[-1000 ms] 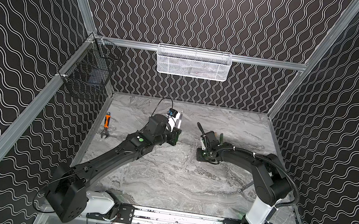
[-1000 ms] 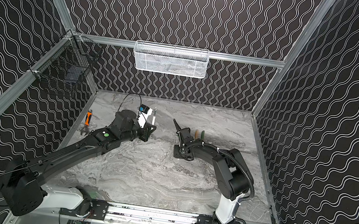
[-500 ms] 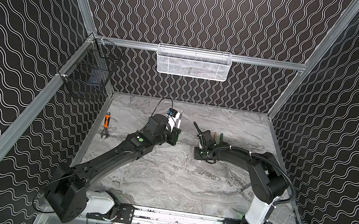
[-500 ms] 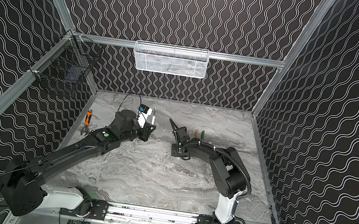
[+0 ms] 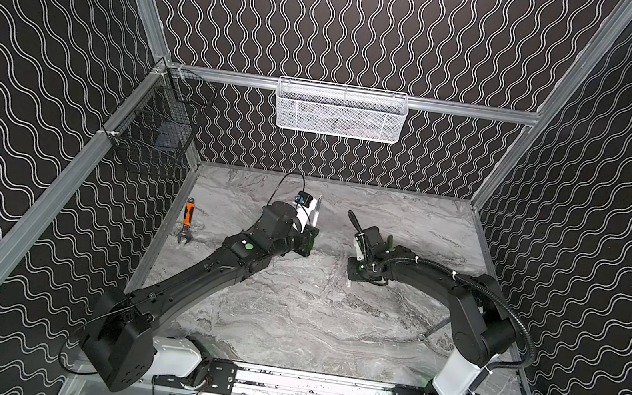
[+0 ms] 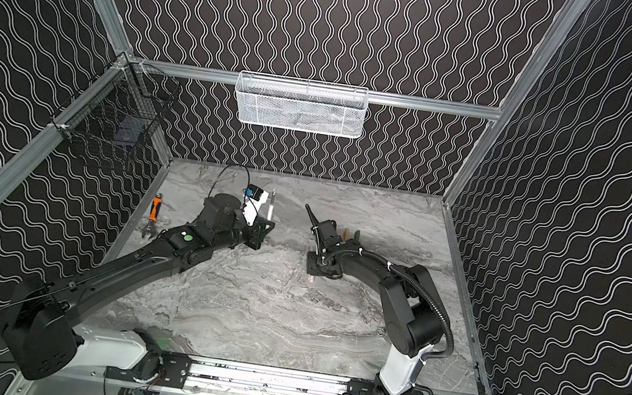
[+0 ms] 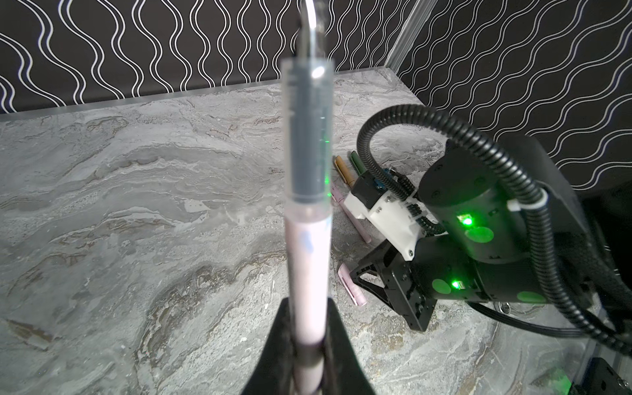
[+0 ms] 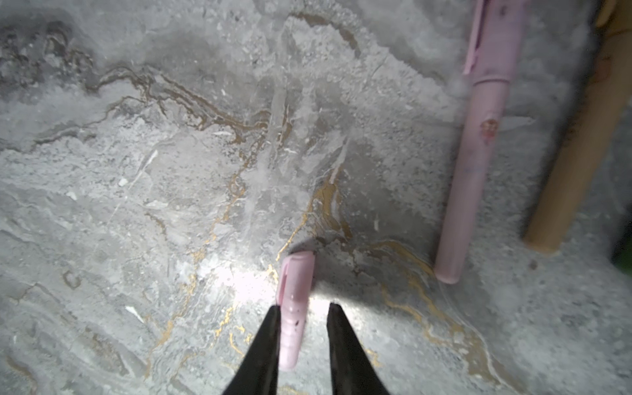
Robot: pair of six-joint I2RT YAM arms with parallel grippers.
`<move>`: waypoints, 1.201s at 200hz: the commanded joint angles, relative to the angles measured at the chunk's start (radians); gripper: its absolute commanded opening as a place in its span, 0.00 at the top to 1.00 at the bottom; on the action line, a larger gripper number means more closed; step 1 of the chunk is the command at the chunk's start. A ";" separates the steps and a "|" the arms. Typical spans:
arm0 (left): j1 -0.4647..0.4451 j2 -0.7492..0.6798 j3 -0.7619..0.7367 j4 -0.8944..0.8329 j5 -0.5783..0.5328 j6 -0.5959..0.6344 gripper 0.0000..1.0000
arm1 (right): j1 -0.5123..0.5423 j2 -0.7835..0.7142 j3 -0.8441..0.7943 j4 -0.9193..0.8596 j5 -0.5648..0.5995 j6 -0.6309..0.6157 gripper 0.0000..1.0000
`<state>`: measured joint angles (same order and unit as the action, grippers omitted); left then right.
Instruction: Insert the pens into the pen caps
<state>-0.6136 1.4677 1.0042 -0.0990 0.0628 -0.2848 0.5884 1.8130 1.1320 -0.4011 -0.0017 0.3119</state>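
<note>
1. At the far left of the marble table, close to the side wall, an orange-handled wrench lies flat, well apart from both arms.
2. Left of centre, the left gripper is clamped on a pale pink pen. The pen is held off the table with its uncapped dark tip pointing up, and in both top views it stands nearly upright above the fingers.
3. Right of centre, the right gripper is down at the table, its jaws parted around a pale pink cap that lies flat. One finger touches the cap's side, and a gap shows between the cap and the other finger.
4. Near that cap, a capped pink pen lies flat on the table.
5. Beyond it, a gold-tan pen and a dark green pen lie side by side. They appear to be capped, but the right arm hides most of them.
</note>
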 commanded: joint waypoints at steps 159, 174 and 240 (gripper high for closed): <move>-0.006 0.003 0.014 0.027 0.005 0.012 0.99 | 0.000 0.069 0.003 -0.005 0.031 0.010 0.81; -0.006 0.003 0.014 0.027 0.003 0.012 0.99 | -0.001 0.061 0.002 -0.002 0.035 0.014 0.82; -0.009 -0.020 -0.018 0.089 0.038 0.024 0.99 | 0.001 -0.216 -0.112 0.225 -0.016 0.021 0.85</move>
<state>-0.6182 1.4647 1.0023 -0.0895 0.0662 -0.2810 0.5880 1.7023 1.0702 -0.3275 0.0059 0.3260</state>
